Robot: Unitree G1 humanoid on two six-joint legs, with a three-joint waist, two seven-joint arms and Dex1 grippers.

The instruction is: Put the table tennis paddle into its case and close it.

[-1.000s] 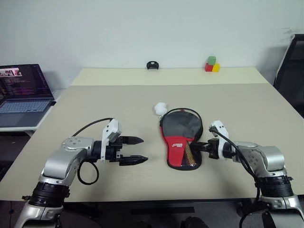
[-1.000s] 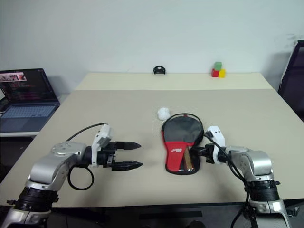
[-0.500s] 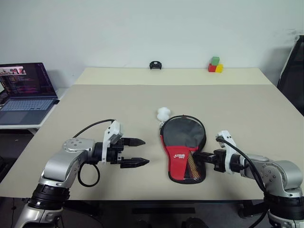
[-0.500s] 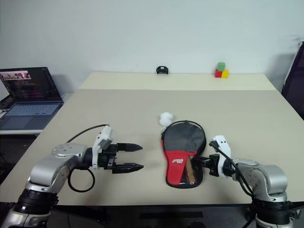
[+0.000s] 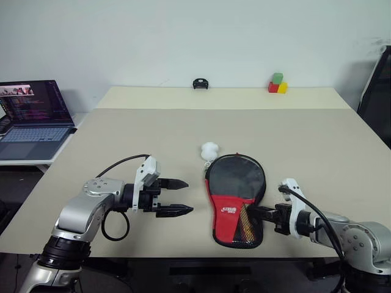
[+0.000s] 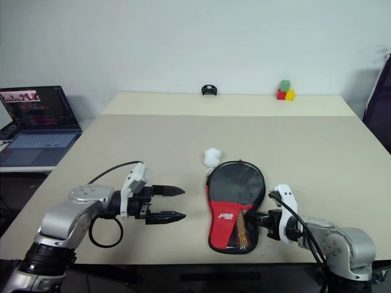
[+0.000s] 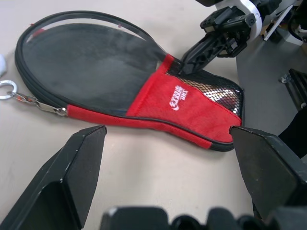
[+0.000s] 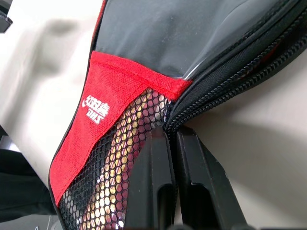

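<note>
The case [image 5: 235,195] lies flat on the table [image 5: 122,140], black round end away from me, red mesh end near the front edge. Through the mesh I see the wooden handle of the table tennis paddle [image 8: 120,158]; the rest of the paddle is hidden inside the case. My right gripper [image 5: 252,212] is shut on the case's zipper edge at its right side, where the red part begins [image 8: 172,136]. My left gripper [image 5: 188,196] hovers open to the left of the case, pointing at it, with nothing between its fingers [image 7: 72,167].
A white fluffy ball [image 5: 209,149] lies by the case's far end, and a metal key ring [image 7: 7,89] hangs off the zipper there. A laptop [image 5: 30,119] stands at the far left. Coloured blocks [image 5: 276,84] and a small black object [image 5: 199,83] sit at the table's back edge.
My right gripper has drawn back toward the front edge, still shut on the zipper edge, and the case's near end has slid and swung with it. The left gripper has stayed put.
</note>
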